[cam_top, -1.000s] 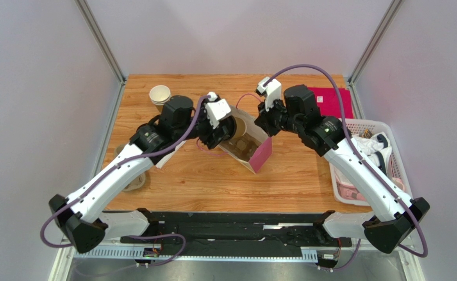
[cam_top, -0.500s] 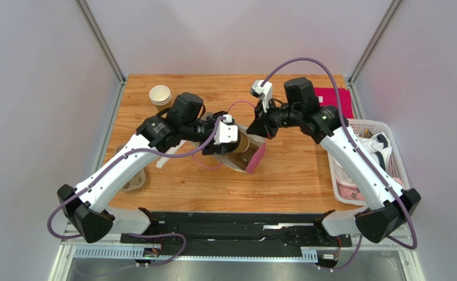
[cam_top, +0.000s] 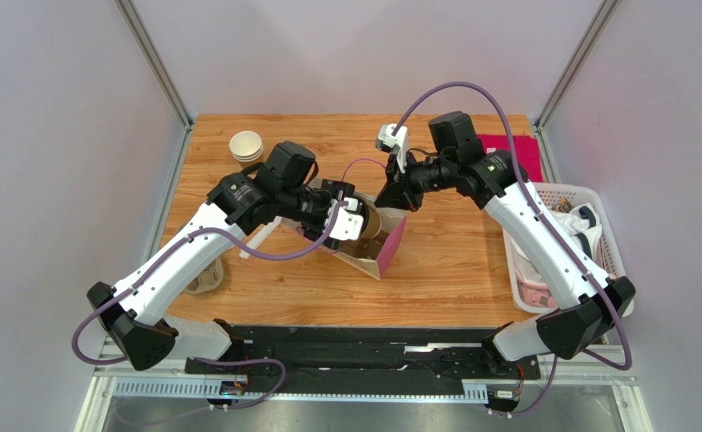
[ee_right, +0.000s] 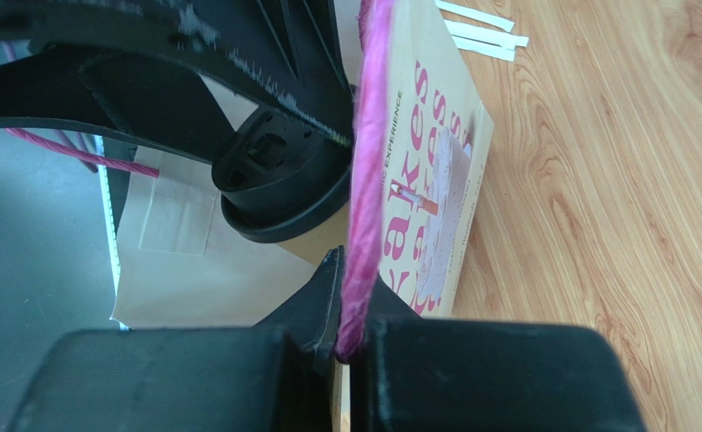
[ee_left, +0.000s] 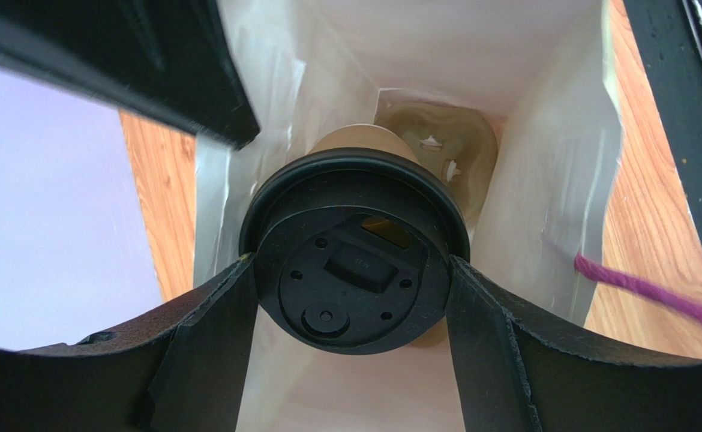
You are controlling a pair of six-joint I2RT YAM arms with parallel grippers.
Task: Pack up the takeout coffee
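Observation:
The takeout coffee (ee_left: 353, 256), a brown paper cup with a round black lid, is gripped at its lid between my left gripper's (ee_left: 353, 297) two fingers, inside the mouth of the cream paper bag (ee_left: 544, 180). A grey pulp cup carrier (ee_left: 436, 135) lies at the bag's bottom. In the top view my left gripper (cam_top: 350, 219) reaches into the bag (cam_top: 389, 247) at the table's middle. My right gripper (ee_right: 355, 346) is shut on the bag's pink handle (ee_right: 368, 162) and holds it up; it also shows in the top view (cam_top: 391, 193).
A stack of paper cups (cam_top: 245, 147) stands at the back left. A pink cloth (cam_top: 512, 155) lies at the back right. A white basket (cam_top: 589, 261) with items sits at the right edge. White paper strips (ee_right: 481, 36) lie on the wood.
My left gripper has carried the cup a little nearer, in the bag's mouth. My right gripper has shifted left with the handle, and the bag has tilted and slid nearer.

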